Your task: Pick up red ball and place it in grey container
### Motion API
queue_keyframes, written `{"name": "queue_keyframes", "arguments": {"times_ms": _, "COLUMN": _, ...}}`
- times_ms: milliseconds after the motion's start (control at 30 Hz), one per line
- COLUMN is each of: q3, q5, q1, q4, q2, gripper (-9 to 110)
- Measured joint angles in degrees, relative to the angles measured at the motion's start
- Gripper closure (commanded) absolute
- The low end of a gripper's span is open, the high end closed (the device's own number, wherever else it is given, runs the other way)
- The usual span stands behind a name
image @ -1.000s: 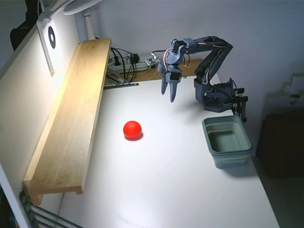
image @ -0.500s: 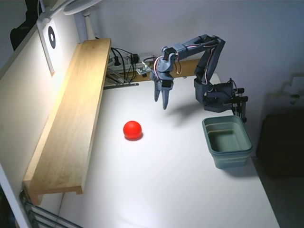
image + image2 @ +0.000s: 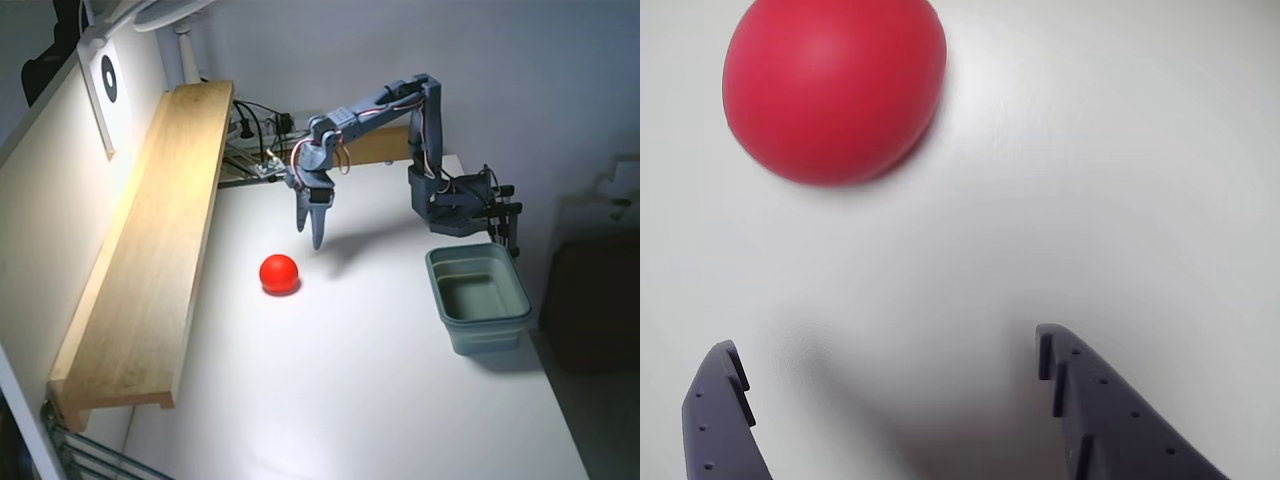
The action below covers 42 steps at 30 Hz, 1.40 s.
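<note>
The red ball (image 3: 279, 273) rests on the white table, left of the middle in the fixed view. In the wrist view it (image 3: 833, 88) fills the upper left. My gripper (image 3: 312, 232) hangs point-down just behind and to the right of the ball, apart from it. The wrist view shows it (image 3: 885, 360) open and empty, its two grey fingertips (image 3: 725, 372) wide apart at the bottom edge. The grey container (image 3: 478, 297) stands empty near the table's right edge, in front of the arm's base.
A long wooden shelf (image 3: 150, 250) runs along the table's left side, close to the ball. The arm's base (image 3: 462, 205) is clamped at the back right. Cables lie at the back. The table edge runs right of the container.
</note>
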<state>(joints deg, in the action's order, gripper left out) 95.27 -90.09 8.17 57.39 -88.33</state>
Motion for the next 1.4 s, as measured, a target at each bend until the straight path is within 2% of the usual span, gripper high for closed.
{"name": "queue_keyframes", "arguments": {"times_ms": 367, "q3": -20.7, "q5": 0.0, "q1": 0.0, "q4": 1.6, "q2": 18.8, "gripper": 63}}
{"name": "queue_keyframes", "arguments": {"times_ms": 667, "q3": -39.8, "q5": 0.0, "q1": -0.1, "q4": 7.5, "q2": 31.6, "gripper": 63}}
{"name": "queue_keyframes", "arguments": {"times_ms": 967, "q3": -41.2, "q5": 0.0, "q1": -0.2, "q4": 8.3, "q2": 32.2, "gripper": 63}}
{"name": "queue_keyframes", "arguments": {"times_ms": 1167, "q3": -41.2, "q5": 0.0, "q1": -5.3, "q4": 8.3, "q2": 32.2, "gripper": 63}}
{"name": "queue_keyframes", "arguments": {"times_ms": 1400, "q3": -41.2, "q5": 0.0, "q1": -6.6, "q4": 8.3, "q2": 32.2, "gripper": 63}}
